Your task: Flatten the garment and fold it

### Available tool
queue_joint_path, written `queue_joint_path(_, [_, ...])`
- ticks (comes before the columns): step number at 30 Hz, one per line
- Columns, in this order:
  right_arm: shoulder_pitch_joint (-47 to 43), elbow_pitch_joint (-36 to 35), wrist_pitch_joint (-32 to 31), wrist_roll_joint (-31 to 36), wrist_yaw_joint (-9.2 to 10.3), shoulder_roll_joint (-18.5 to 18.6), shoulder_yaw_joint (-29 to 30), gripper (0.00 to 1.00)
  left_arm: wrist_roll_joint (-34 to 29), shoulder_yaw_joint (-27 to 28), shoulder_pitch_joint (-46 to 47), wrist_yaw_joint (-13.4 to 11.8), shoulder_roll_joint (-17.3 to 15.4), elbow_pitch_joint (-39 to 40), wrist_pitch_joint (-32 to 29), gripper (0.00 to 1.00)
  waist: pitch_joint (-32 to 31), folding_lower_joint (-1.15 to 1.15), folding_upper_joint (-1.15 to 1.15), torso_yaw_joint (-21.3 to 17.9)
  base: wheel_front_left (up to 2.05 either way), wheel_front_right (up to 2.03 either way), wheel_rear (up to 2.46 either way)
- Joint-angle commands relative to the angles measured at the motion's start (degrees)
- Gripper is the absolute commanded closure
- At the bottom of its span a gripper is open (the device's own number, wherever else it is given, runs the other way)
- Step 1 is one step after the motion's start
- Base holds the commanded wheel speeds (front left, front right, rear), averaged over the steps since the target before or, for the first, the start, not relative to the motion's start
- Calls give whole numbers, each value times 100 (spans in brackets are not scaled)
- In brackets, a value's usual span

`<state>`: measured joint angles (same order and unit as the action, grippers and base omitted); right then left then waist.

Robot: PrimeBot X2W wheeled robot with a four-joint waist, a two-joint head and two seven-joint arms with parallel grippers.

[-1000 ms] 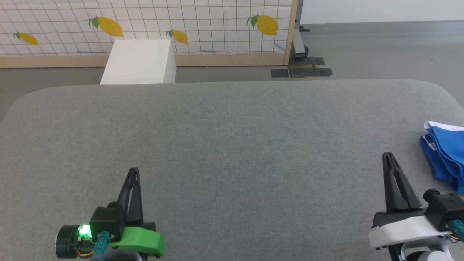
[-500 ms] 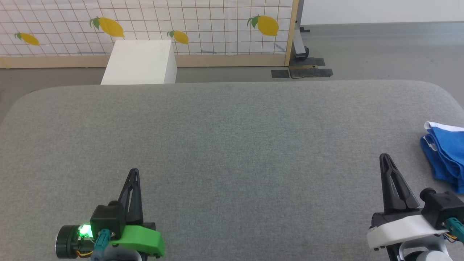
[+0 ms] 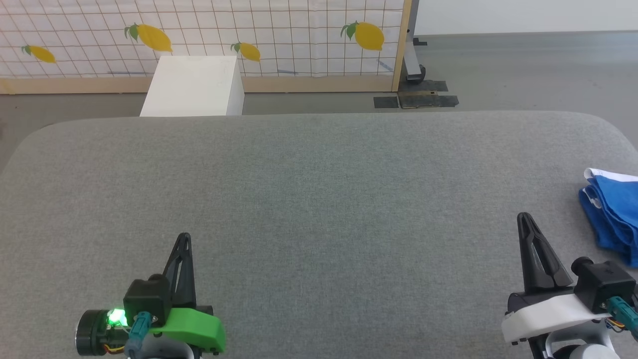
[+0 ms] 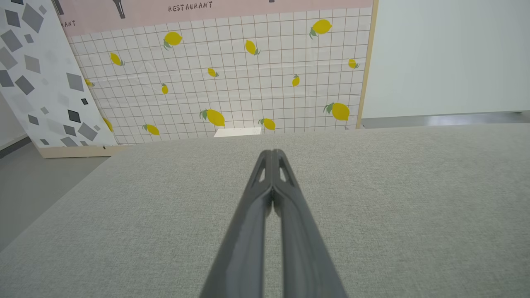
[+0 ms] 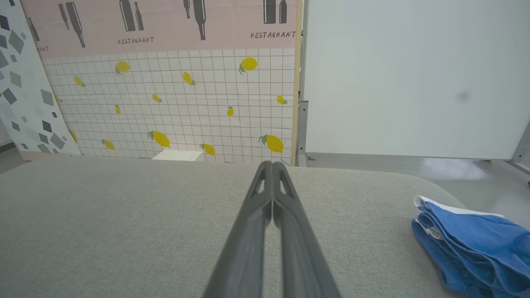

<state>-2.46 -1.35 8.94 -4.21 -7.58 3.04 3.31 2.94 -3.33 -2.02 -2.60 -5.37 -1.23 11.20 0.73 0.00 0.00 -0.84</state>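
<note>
Poised at the end, after the folding, with left pincer (image 3: 183, 237) and right pincer (image 3: 523, 217) both clenched empty over the grey table (image 3: 319, 189) and the garment (image 3: 611, 209) folded at its right edge near the right pincer; next, probably keeping both shut and drawing back to rest.

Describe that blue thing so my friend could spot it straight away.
Start at the big grey padded table and follow it to the robot's right edge. There, just past the right hand, lies the garment: a folded bright blue cloth with white trim, unlike the dark, thin hand beside it.
</note>
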Motion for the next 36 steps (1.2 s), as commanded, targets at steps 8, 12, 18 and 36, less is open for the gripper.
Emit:
queue_joint_path(8, [65,24,-104,71,3,-5,-47,100,-64,46,58,36,48,30,-112,100,-7,0,0,8,0,0,0])
queue_joint_path(12, [73,28,-138,86,3,-5,-59,100,-74,58,64,46,57,34,-156,100,-9,0,0,11,0,0,0])
queue_joint_path(18, [87,38,-203,115,3,-6,-82,100,-93,82,76,64,73,41,-238,100,-15,0,0,17,0,0,0])
queue_joint_path(36, [129,63,-384,196,5,-9,-148,100,-146,148,109,116,120,63,-470,100,-30,0,0,35,0,0,0])
